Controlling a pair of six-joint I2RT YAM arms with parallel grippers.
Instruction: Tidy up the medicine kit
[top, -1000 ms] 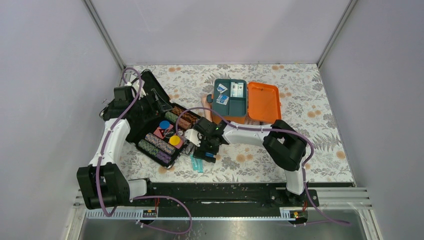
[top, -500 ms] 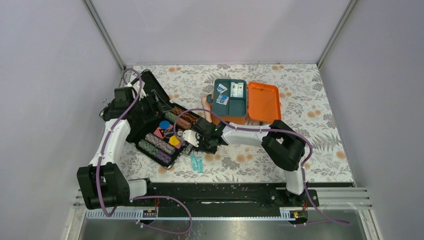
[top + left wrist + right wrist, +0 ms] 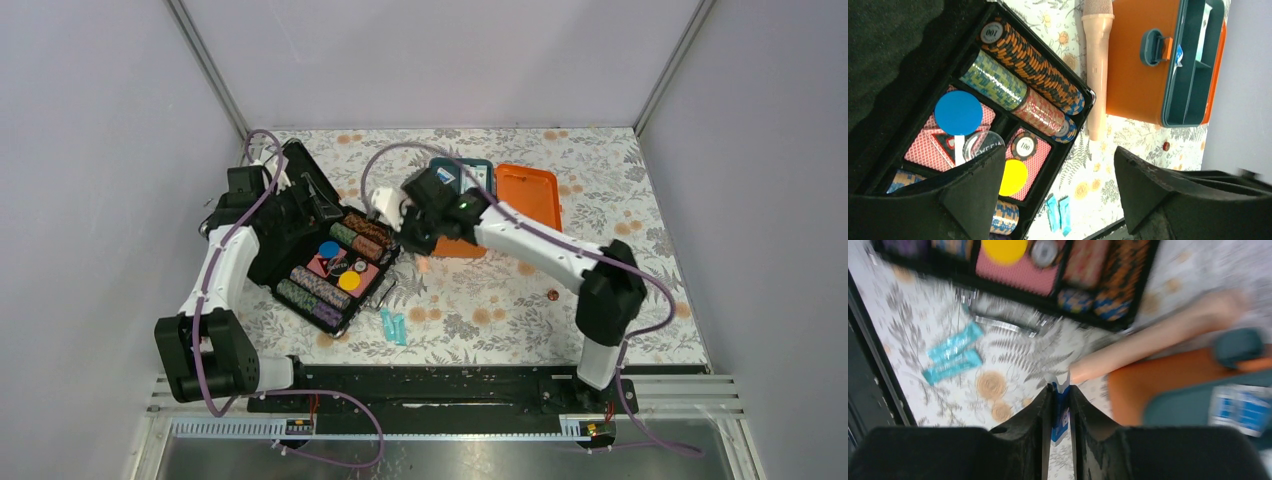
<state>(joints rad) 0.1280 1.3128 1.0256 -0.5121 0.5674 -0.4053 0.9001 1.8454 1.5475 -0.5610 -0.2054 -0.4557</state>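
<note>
Now, right fingers (image 3: 1044, 425): clamped on a blue sachet (image 3: 1060, 415), held upright
Medicine kit (image 3: 1128, 390): lid open on the worktop (image 3: 620, 200), just beyond those fingers
Left fingers (image 3: 973, 195): apart, over the chip case (image 3: 893, 60)
Nearer arm: right, I'd judge

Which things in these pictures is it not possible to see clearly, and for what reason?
1. The packet in the right gripper: right wrist view, motion blur, and the fingers cover most of it, so its print is unreadable.
2. The medicine kit tray: top view, the right arm covers its left compartments.
3. The small dark dot on the table: top view, too small to identify.
</note>
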